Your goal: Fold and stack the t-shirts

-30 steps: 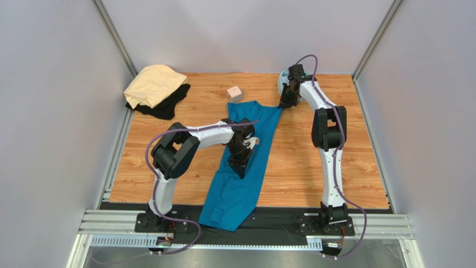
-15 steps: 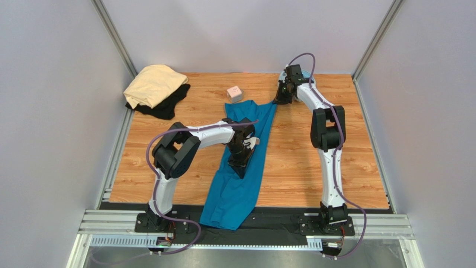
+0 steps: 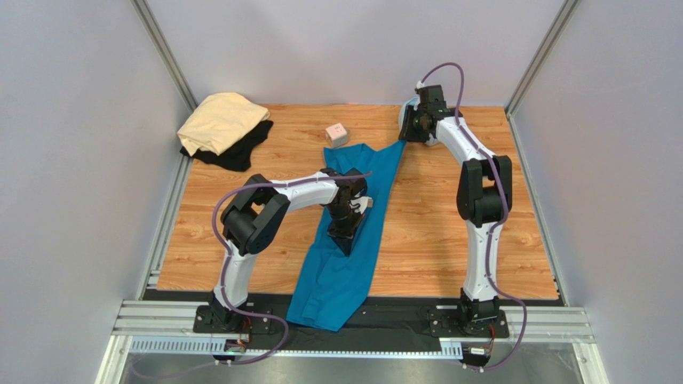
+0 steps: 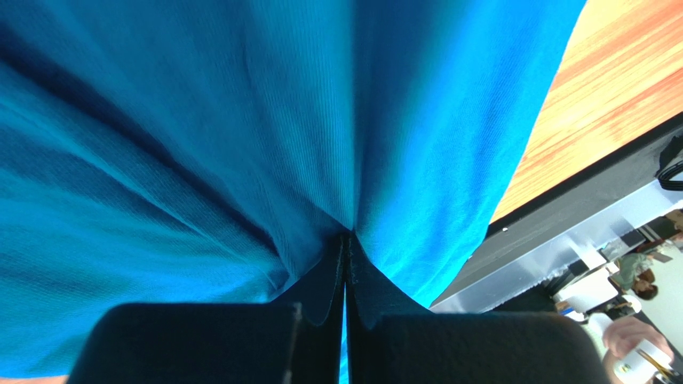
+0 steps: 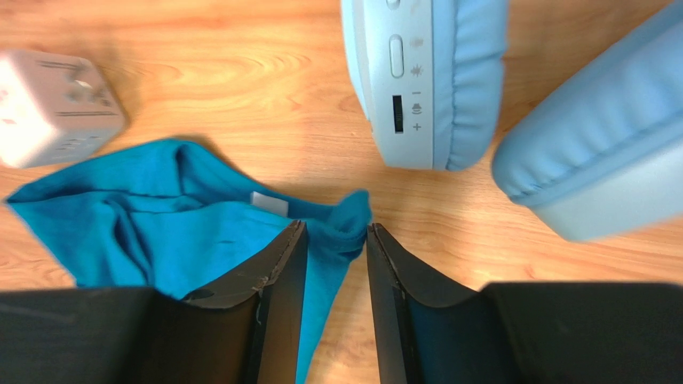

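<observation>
Top external view: the teal-blue cloth t-shirt (image 3: 337, 280) lies lengthwise down the wooden table (image 3: 433, 232), its near end over the table's edge. The left gripper (image 4: 346, 240) is pinched tight on the shirt's middle. The right gripper (image 5: 335, 232) stands parted around the shirt's far corner, near the light-blue padded headphones (image 5: 433, 80).
</observation>
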`<state>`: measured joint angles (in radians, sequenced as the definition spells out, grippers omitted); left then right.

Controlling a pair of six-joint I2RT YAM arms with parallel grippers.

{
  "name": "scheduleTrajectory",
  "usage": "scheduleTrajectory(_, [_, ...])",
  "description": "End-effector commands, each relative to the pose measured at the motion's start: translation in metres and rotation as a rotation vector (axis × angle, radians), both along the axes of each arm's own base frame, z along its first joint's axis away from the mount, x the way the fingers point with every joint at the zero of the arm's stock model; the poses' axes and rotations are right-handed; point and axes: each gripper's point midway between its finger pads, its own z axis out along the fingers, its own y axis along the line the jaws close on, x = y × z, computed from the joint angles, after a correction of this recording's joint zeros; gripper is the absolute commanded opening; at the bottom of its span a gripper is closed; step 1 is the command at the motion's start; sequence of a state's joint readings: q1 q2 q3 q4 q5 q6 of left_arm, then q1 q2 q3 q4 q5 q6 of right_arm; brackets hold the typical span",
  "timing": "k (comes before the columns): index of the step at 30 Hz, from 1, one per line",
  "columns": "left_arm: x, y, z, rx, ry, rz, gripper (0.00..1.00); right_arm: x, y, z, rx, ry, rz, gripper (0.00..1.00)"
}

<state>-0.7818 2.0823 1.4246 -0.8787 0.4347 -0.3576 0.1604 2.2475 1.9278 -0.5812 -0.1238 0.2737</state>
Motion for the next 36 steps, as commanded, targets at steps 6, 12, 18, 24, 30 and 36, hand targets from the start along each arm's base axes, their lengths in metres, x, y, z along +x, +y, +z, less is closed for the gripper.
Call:
scheduleTrajectory(6, [0.013,0.005,-0.021,0.101,-0.075,-0.056,0.00,-0.006,-0.024,0.092,-0.053,-0.116,-0.008,0.38])
scheduleTrajectory(12, [0.019,0.008,-0.009,0.101,-0.107,-0.045,0.01,-0.012,-0.001,0.062,0.068,-0.036,0.027,0.39])
scheduleTrajectory(18, [0.031,0.020,0.006,0.081,-0.144,0.006,0.07,-0.027,0.025,0.030,0.132,0.079,0.060,0.38])
scheduleTrajectory(24, [0.058,0.035,0.032,0.055,-0.226,0.095,0.13,-0.052,0.044,0.008,0.117,0.164,0.087,0.39])
scheduleTrajectory(30, [0.081,0.052,0.051,0.029,-0.279,0.169,0.14,-0.068,0.051,-0.038,0.104,0.280,0.092,0.39])
scheduleTrajectory(36, [0.086,0.065,0.042,0.042,-0.274,0.202,0.14,-0.070,0.052,-0.065,0.068,0.366,0.068,0.39])
